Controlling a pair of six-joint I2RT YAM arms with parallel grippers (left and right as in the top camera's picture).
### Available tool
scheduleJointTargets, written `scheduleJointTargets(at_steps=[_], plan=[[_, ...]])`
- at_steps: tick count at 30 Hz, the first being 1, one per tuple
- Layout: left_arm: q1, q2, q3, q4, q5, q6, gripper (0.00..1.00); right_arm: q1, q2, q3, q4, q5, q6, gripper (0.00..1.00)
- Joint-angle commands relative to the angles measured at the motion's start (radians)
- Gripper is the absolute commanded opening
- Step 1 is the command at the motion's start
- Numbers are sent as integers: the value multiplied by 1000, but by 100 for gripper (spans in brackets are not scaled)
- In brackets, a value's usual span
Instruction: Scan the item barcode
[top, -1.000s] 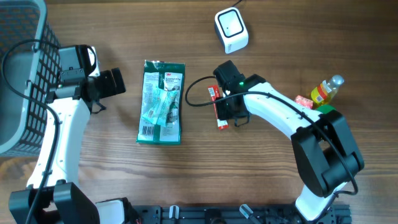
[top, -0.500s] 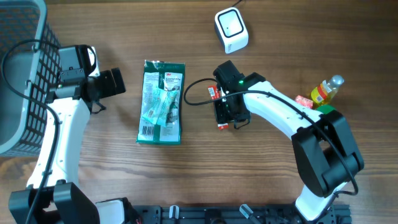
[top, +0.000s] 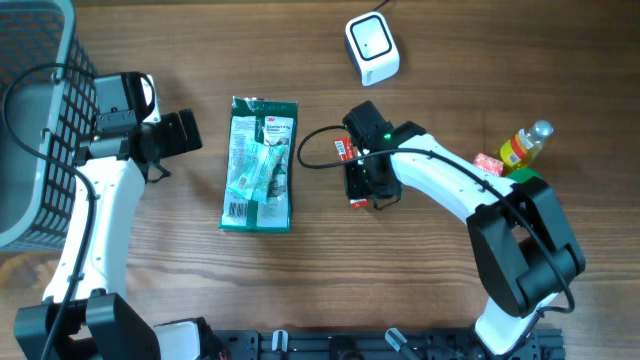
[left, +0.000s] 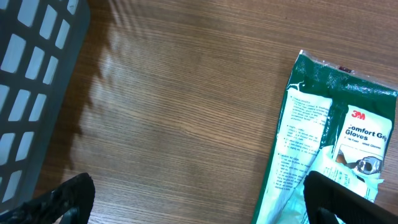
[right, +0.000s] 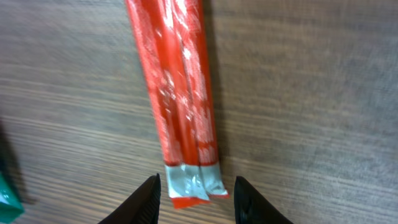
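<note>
Right gripper (right: 199, 198) straddles the silver end of the red stick packet (right: 177, 93), flat on the table (right: 311, 93) — pinched or merely flanked, I can't tell. Left gripper (left: 202, 204) hangs spread wide beside the green glove pack (left: 336, 143). Grey basket (top: 40, 130) stands far left — a small bottle (top: 525, 146) far right holds yellow liquid.

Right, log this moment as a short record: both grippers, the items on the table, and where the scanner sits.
left gripper: open, over bare wood beside the glove pack
right gripper: a finger on either side of one end of the red packet; grip unclear
red packet: flat on the table, between glove pack and right arm
glove pack: flat, printed side up, untouched
scanner: white, at the far edge, clear of both arms
basket: grey, at the left edge
bottle: at the right side
</note>
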Motion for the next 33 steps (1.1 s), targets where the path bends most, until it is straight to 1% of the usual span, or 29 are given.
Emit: scheduleJointTargets(at_steps=[1,11,16,18,20,25,33], plan=[[4,4,5,2,-10,15,100,6,-13,-21,5,26,26,39],[4,4,5,2,-10,15,100,6,-13,-21,-8,57,22,38],[4,4,5,2,-10,15,100,5,-13,-21,-10,143,3,39],[4,4,5,2,-10,15,100,4,-13,-21,-3,142,-30,39],[4,4,5,2,-10,15,100,4,-13,-21,-2,133,-24,39],[4,4,5,2,-10,15,100,4,-13,-21,15,22,-23,39],[4,4,5,2,-10,15,100,5,-13,-21,-31,18,6,38]])
